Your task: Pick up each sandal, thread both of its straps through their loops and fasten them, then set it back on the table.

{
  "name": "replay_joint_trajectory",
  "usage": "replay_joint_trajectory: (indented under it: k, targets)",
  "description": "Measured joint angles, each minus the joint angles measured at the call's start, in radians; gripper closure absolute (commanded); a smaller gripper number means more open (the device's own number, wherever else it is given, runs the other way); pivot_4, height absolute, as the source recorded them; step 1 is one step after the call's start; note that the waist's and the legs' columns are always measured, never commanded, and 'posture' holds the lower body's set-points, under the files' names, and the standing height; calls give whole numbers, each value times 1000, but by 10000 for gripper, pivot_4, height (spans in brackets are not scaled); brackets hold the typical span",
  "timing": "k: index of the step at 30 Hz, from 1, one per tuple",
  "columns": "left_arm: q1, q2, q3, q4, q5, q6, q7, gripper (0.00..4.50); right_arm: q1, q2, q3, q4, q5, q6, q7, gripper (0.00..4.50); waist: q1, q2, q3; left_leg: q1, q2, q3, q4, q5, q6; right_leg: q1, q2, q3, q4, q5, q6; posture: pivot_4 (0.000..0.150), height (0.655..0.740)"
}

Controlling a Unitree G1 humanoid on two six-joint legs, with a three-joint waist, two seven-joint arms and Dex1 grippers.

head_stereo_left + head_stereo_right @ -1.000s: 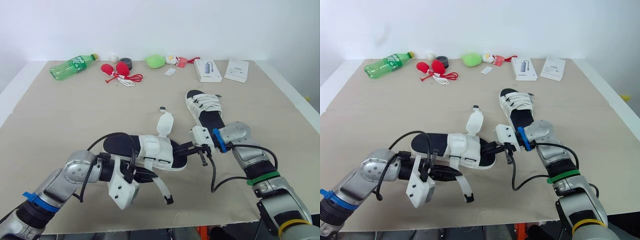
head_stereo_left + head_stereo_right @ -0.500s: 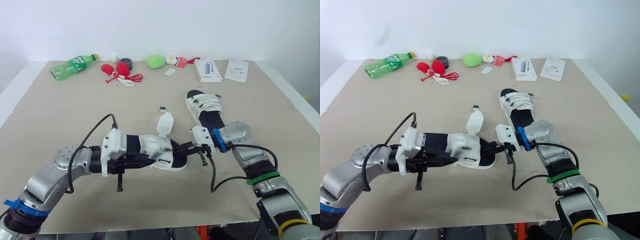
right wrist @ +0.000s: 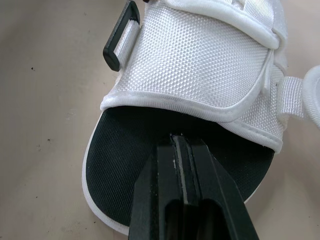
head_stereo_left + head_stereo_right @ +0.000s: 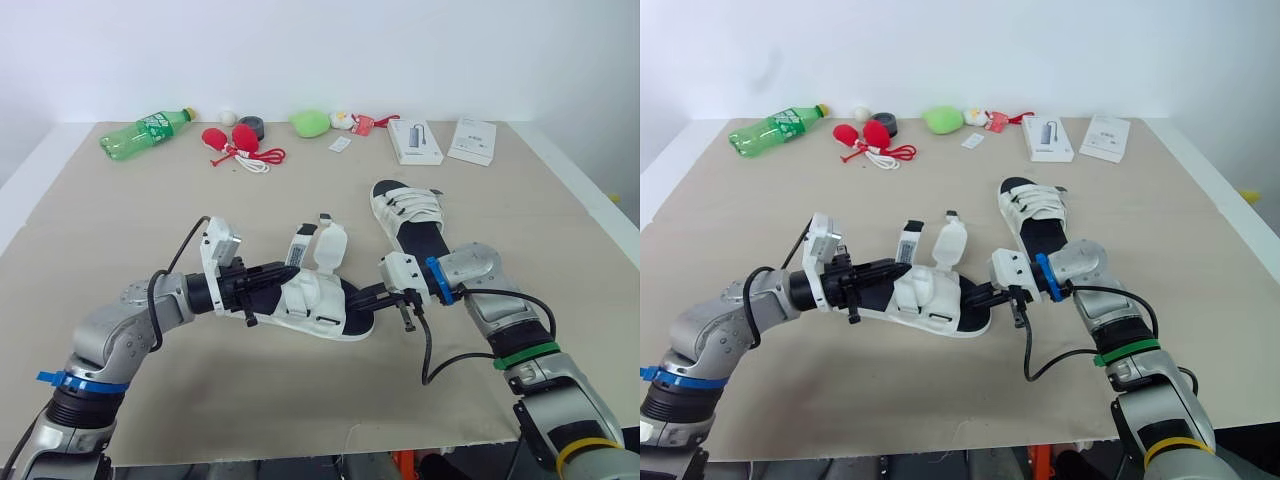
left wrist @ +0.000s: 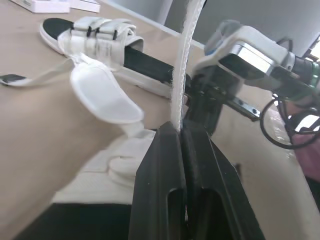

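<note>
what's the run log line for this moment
left gripper shut on loose strap of near sandal | right gripper shut, resting on its insole | far sandal fastened, on table

A plain white wall (image 4: 320,50) stands behind a wide tabletop (image 4: 120,230) and runs across the whole far side, with no marks or openings on it. The tabletop is covered by a pale tan sheet, matte and slightly speckled, with a faint crease line crossing its left half. A white border (image 4: 22,190) of the tabletop shows past the sheet along the left edge and again along the right edge (image 4: 585,190). The sheet's near edge (image 4: 350,432) is uneven, with a small notch near the middle. The light is soft and even, casting only faint shadows.
</note>
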Motion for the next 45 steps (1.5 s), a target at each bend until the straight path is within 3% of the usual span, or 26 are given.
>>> replay_joint_trajectory:
  k: [28,33,34,40,45]
  targets:
    - [-59,-81,-51,162,222,-82,-96,44066,7,-5,0,-12,0,7,-20,45000,0,0,0,0,0,0,0,0,0,0,0,0,0,1,0,1500,7400]
    - [-74,-85,-50,218,264,-113,-97,32036,7,-7,0,-13,0,12,-21,45000,0,0,0,0,0,0,0,0,0,0,0,0,0,1,0,1500,7400]
    - [-79,-86,-49,229,278,-128,-97,24763,7,-8,0,-14,0,12,-20,45000,0,0,0,0,0,0,0,0,0,0,0,0,0,1,0,1500,7400]
    - [-117,-88,-20,267,293,-150,-96,334,7,-8,0,-14,0,11,-20,45000,0,0,0,0,0,0,0,0,0,0,0,0,0,1,1,1500,7400]
    - [-191,-44,39,300,301,-182,-119,334,7,-9,0,-15,0,11,-20,45000,0,0,0,0,0,0,0,0,0,0,0,0,0,1,1,1500,7400]
